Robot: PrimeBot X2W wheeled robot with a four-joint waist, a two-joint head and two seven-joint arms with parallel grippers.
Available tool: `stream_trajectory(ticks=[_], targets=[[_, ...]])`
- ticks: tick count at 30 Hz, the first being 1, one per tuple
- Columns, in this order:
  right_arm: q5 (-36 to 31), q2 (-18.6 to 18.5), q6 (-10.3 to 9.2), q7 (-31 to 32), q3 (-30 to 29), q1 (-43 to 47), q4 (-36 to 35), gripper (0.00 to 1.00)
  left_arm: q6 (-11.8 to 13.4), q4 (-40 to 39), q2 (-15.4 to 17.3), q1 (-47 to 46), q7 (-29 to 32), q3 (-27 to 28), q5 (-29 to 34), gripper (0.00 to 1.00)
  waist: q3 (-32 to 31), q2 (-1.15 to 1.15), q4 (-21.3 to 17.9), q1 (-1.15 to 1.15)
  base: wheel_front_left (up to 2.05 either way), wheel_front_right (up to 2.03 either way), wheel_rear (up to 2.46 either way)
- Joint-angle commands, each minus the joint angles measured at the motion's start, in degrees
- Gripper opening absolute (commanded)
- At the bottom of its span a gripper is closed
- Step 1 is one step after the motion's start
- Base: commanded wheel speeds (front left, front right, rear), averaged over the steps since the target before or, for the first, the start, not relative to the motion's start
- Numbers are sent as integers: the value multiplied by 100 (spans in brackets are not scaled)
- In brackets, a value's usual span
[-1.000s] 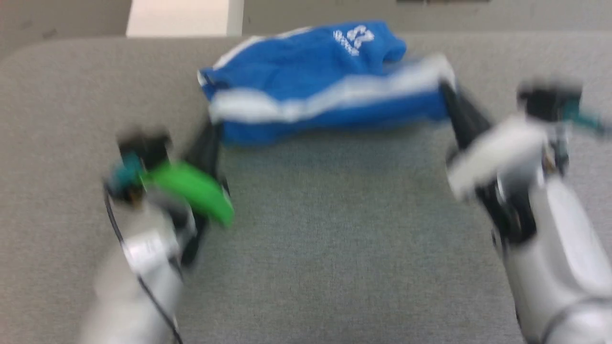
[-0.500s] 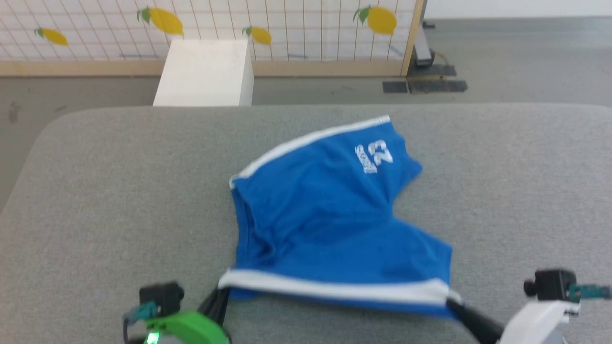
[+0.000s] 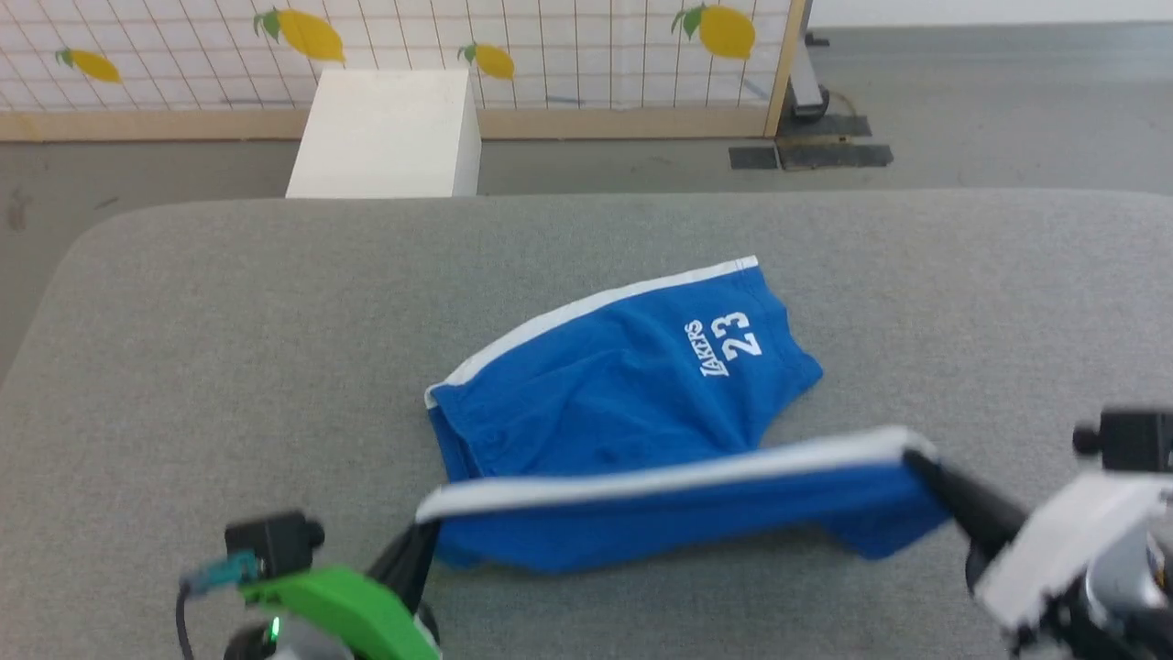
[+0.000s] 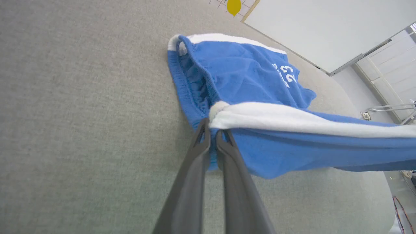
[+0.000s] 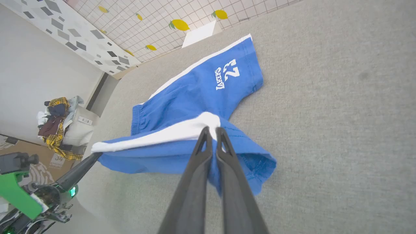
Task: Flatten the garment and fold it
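**Shorts (image 3: 623, 412) stretched between both grippers over the grey table (image 3: 183, 348)**

The padded grey table spans the whole near scene, with bare floor beyond its far edge. A tiled screen with lemon prints (image 3: 550, 46) stands at the far side, and a white box (image 3: 385, 133) sits in front of it, left of centre.

The blue shorts sit at the middle of the table, nearer the robot than the far edge. The far leg lies flat on the cloth top, with its white side stripe along the far left edge. The near leg is lifted off the surface and pulled taut from left to right, and its own white stripe (image 3: 678, 477) runs along the top of the raised fold.

The left gripper (image 3: 423, 532), at the near left, has its fingers pressed together on the waistband end of that stripe. The right gripper (image 3: 914, 456), at the near right, is pinched on the hem end of the stripe and holds it higher than the left end. The blue fabric hangs below the line between the two grippers, sagging towards the table.

The gathered waistband (image 4: 188, 94) faces left and gapes open just beyond the left fingertips. White lettering and the number 23 (image 3: 724, 344) mark the flat leg, towards its far right.
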Motion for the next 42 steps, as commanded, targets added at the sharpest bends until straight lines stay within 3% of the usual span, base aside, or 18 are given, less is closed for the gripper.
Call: stream_trajectory(ticks=[1, 18, 26, 33, 34, 35, 39, 42], targets=[[-205, -12, -9, -209, -43, -416, 201, 0, -48, 53, -4, -361, -8, 57, 19, 0, 232, 0, -15, 1, 0, 0, 0], [-1635, -6, -9, -1837, 668, -4229, 3725, 0, -626, 1589, -198, -2962, 0, 71, 214, 0, 1830, 0, 250, 1, 0, 0, 0], [-1935, -5, -9, -2160, 947, -5341, 5113, 0, -763, 2081, -239, -3418, -82, 55, 255, 0, 2294, 0, 415, 1, 0, 0, 0], [-2074, -5, -9, -2299, 1139, -5771, 6074, 0, -869, 2463, -343, -3627, -120, -28, 257, 0, 2413, 0, 481, 1, 0, 0, 0], [-2052, -5, -9, -2359, 1193, -5802, 6166, 29, -876, 2521, -361, -3636, -96, -43, 240, 27, 2403, 0, 481, 1, 0, 0, 0], [-2016, -5, -9, -2411, 1229, -5821, 6236, 100, -877, 2558, -365, -3640, -94, -47, 238, 100, 2385, 0, 472, 1, 0, 0, 0], [-1805, -5, -9, -2752, 1374, -5877, 6414, 100, -848, 2639, -337, -3603, -125, -24, 227, 100, 2207, 0, 418, 1, 0, 0, 0], [-1748, -5, -9, -3271, 1343, -5830, 6399, 100, -680, 2506, -217, -3420, -289, 169, 193, 100, 1811, 0, 312, 1, 0, 0, 0]])
